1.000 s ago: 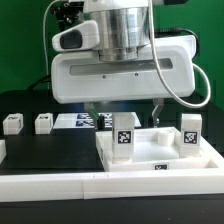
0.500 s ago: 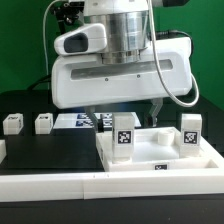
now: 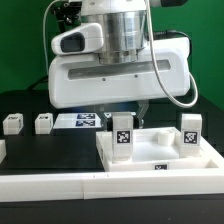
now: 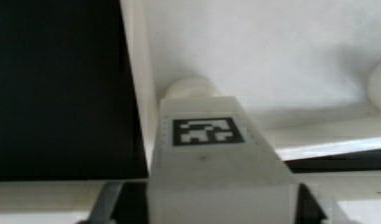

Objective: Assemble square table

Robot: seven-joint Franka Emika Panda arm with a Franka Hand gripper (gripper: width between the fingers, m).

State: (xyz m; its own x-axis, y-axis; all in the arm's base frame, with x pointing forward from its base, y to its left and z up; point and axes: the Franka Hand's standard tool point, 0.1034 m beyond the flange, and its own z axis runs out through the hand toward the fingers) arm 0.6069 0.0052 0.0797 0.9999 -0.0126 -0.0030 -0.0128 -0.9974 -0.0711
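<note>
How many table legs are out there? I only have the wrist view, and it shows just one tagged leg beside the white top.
Observer: Four. In the exterior view, one upright leg and a second upright leg stand on the square top. Two loose legs sit on the black table, toward the exterior view's left.
Operator: Anything between the loose ones and the top?
Observer: Yes, the marker board lies flat there, slightly farther back.

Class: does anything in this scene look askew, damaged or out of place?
Nothing stands out: two legs stand upright on the top, and two more sit loose off it.
</note>
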